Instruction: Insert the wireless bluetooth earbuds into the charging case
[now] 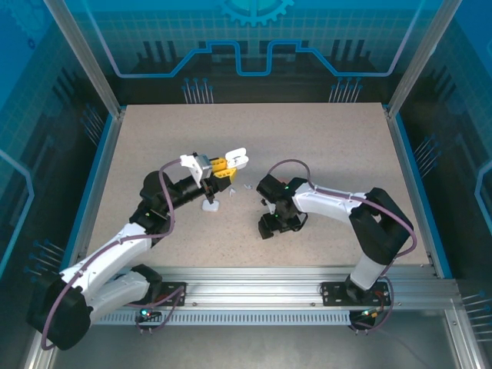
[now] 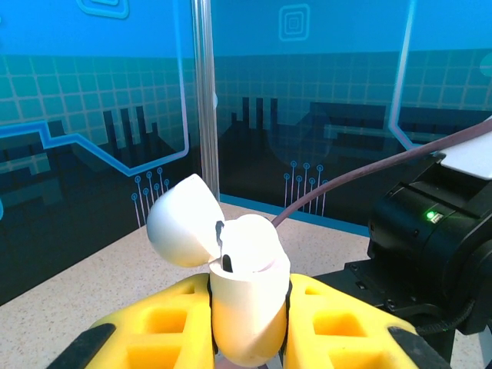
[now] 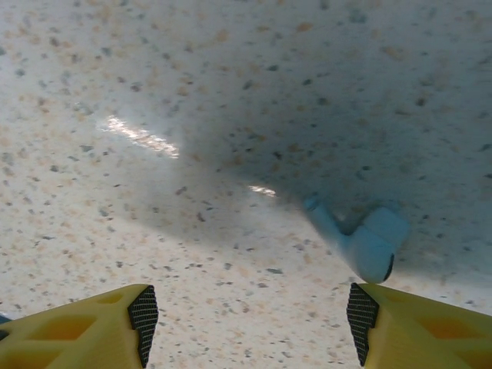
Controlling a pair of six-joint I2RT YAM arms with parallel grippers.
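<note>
Earbud (image 3: pixel 357 242), white, laid on desk (image 3: pixel 154 92) at 2 o'clock of part-open right tool (image 3: pixel 251 319); open charging case (image 2: pixel 244 265) gripped by left tool (image 1: pixel 229 164); being off-centre, earbud could be flicked away when that tool is closed.

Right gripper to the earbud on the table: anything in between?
Nothing visible. The earbud lies on bare table just ahead of the open right gripper, off toward one finger rather than centred between them.

The top camera looks down from behind on the whole table (image 1: pixel 323 146). The left wrist camera faces level past its pincer (image 2: pixel 250 327). The right one faces down, close to that table.
</note>
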